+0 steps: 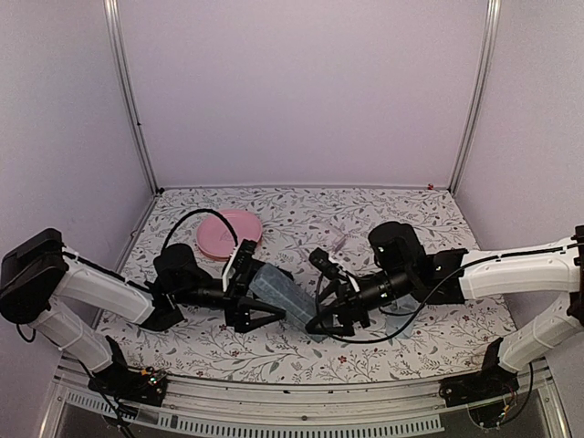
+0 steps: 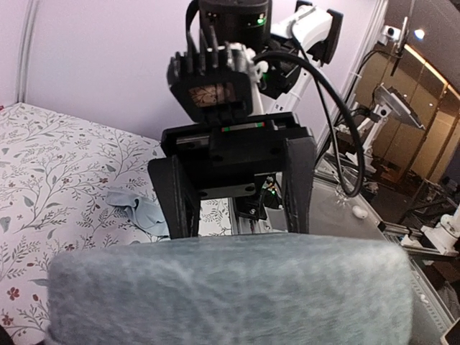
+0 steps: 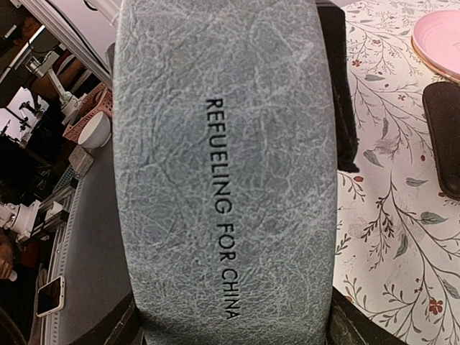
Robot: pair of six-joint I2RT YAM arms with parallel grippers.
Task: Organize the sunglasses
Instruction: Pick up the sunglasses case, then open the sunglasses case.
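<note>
At 2 o'clock off the case (image 1: 281,290) clamped by right hand (image 1: 324,312): sunglasses (image 1: 339,240), light, brittle; I'd pinch the bridge.

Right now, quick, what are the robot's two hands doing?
Left gripper: closing on the grey case.
Right gripper: closed on the same case.

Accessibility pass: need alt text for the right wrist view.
A grey-blue textured case printed REFUELING FOR CHINA fills most of the frame. To its right, floral tablecloth, a pink plate in the top corner, a black object at the edge.
</note>
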